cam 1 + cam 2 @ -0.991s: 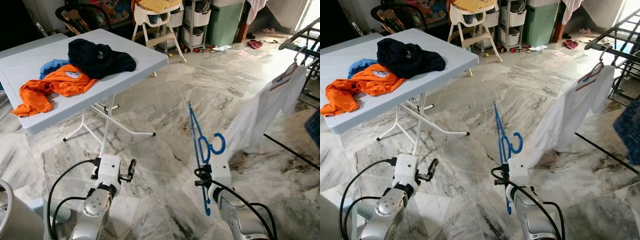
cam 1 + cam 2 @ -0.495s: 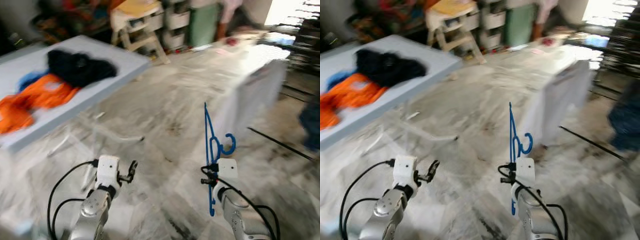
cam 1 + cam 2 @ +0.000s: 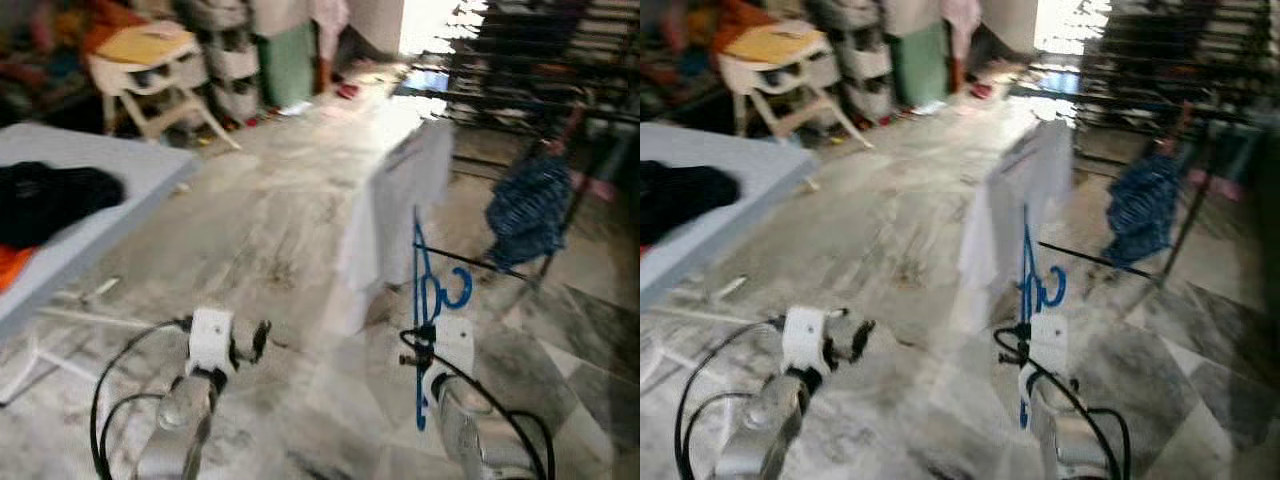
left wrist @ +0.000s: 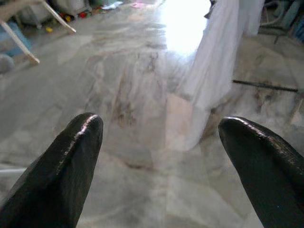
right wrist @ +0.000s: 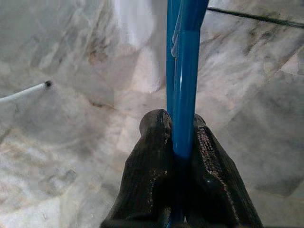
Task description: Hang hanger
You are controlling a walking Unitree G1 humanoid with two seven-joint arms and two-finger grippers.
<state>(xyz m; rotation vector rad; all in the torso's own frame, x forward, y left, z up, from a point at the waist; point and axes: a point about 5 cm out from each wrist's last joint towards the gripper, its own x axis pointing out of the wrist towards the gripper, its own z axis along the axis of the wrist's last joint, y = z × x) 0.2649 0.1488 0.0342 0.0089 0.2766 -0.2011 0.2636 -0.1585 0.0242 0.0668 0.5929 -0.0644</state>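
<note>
My right gripper (image 3: pixel 421 337) is shut on a blue plastic hanger (image 3: pixel 424 285), held upright with its hook (image 3: pixel 459 290) curling to the right. In the right wrist view both black fingers (image 5: pixel 154 161) pinch the blue hanger (image 5: pixel 183 71) bar. My left gripper (image 3: pixel 258 338) is low on the left, open and holding nothing; its fingers (image 4: pixel 71 161) stand wide apart over bare marble. Ahead, a white shirt (image 3: pixel 395 200) hangs from the black drying rack (image 3: pixel 520 90), with a blue patterned garment (image 3: pixel 528 205) hanging farther right.
A white folding table (image 3: pixel 90 215) with a black garment (image 3: pixel 50 195) stands at the left. A white high chair (image 3: pixel 150 75), storage drawers and a green bin line the back wall. A black rack bar (image 3: pixel 480 262) runs low across the marble floor.
The camera has swung right: the table slid off to the left and the rack with the white shirt and blue garment came nearer. Both grippers have swung with the camera, the right still holding the hanger.
</note>
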